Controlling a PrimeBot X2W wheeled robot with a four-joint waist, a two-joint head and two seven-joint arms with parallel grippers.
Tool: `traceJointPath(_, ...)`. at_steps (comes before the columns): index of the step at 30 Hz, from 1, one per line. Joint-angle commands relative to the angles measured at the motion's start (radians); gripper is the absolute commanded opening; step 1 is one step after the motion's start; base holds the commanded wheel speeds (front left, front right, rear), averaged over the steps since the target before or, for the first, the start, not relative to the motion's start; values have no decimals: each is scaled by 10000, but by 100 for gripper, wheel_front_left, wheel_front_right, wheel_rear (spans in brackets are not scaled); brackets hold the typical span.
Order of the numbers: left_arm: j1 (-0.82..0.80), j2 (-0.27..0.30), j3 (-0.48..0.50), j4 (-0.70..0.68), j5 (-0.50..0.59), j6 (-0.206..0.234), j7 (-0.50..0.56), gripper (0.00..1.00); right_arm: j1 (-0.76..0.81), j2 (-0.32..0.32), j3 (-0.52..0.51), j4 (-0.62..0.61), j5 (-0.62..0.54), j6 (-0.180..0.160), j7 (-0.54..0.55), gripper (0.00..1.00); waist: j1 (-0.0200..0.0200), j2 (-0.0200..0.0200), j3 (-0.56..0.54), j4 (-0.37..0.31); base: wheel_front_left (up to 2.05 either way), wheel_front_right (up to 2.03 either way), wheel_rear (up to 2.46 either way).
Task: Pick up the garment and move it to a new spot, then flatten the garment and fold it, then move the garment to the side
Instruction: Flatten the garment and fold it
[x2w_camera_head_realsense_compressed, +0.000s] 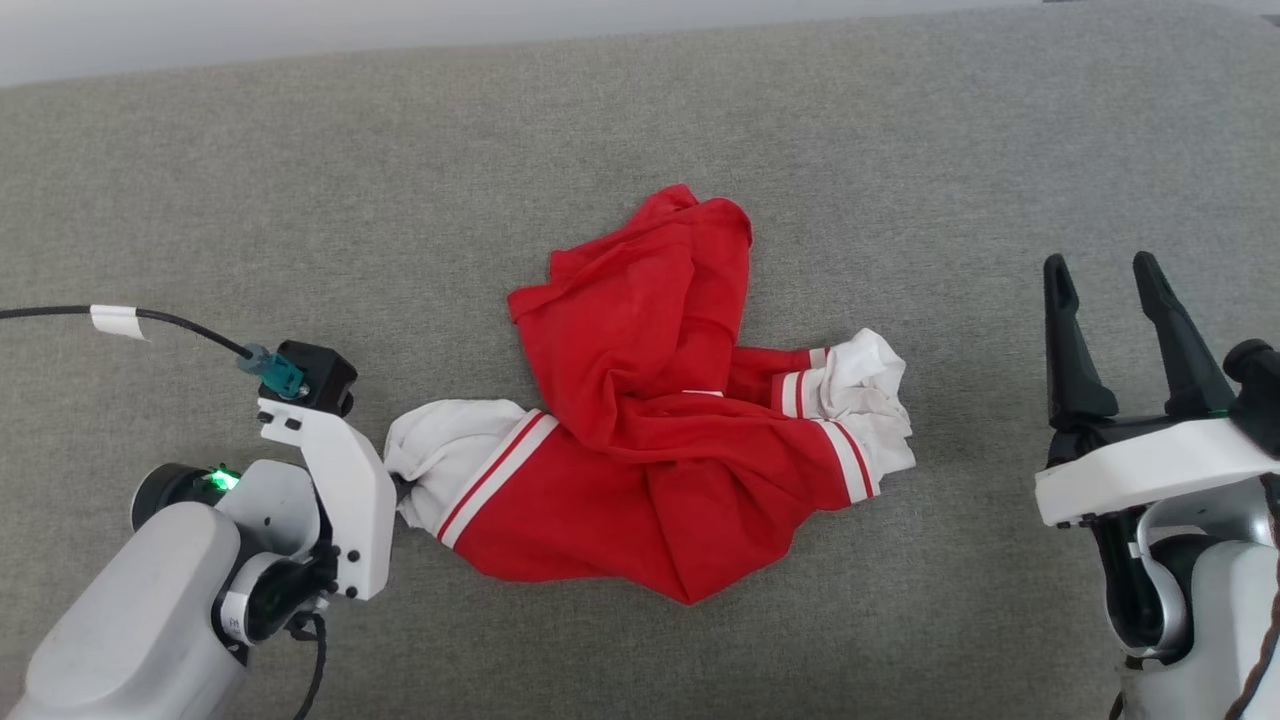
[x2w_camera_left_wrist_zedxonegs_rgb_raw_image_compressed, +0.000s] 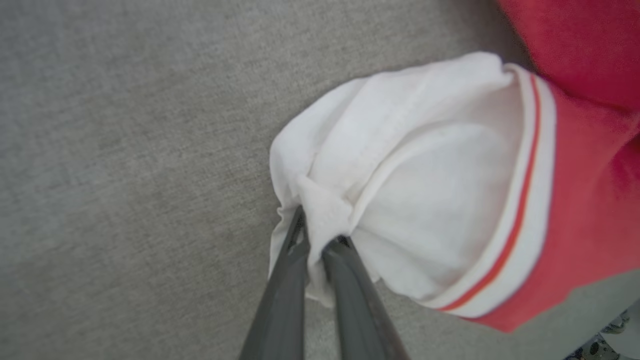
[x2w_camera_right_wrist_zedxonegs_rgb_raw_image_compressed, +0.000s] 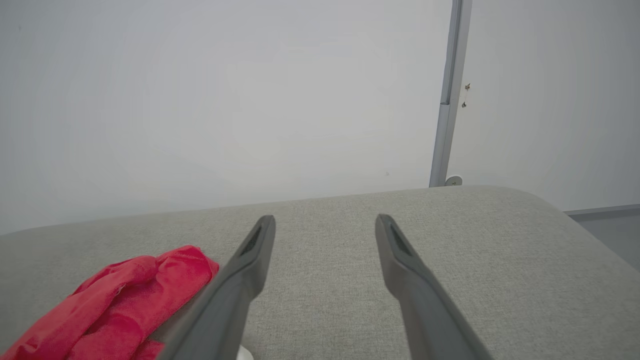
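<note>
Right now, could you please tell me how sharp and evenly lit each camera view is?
Head view: sharp, even light, soft shadows under the crumpled red T-shirt with white sleeves on the grey fabric surface. Left wrist view: slightly blurred, the left gripper pinching a sleeve. Right wrist view: crisp, the open right gripper before a pale wall, no glare.

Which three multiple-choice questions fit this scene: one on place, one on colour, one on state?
1. The garment lies: A on a floor; B on the grey fabric surface; C in a basket.
2. The sleeve in the left gripper is: A blue; B black; C white.
3. The right gripper is: A open, empty; B shut on cloth; C shut, empty.
Answers: 1 B, head view shows it there; 2 C, white cloth is pinched in it; 3 A, its jaws stand apart, nothing between.
</note>
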Motion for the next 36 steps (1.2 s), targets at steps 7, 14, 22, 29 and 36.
traceJointPath(7, 315, 661, 767, -299, -369, 476, -175, 0, -167, 8, -358, -43, -99, 1, -102, 100, 0, 0, 89, 283, 0, 0, 0)
traceJointPath(14, 1048, 1851, 1796, -1162, -669, 1386, -237, 0, -191, 4, -622, -64, -194, 1, -4, 100, 0, 0, 161, 517, 0, 0, 0)
traceJointPath(22, 1589, 2083, 2145, -1478, -1015, 1641, -184, 49, -275, 3, -552, 140, -59, 1, 70, 100, 0, 0, 249, 601, 0, 0, 0)
traceJointPath(29, 1028, 2070, 2245, -2177, -1343, 1703, 291, 100, -342, 3, -400, 228, -26, 1, 37, 100, 0, 0, 193, 557, 0, 0, 0)
traceJointPath(36, -113, 2084, 2002, -3347, -1613, 1768, 1586, 100, -320, 5, -285, 257, -6, 1, 17, 100, 0, 0, 39, 443, 0, 0, 0)
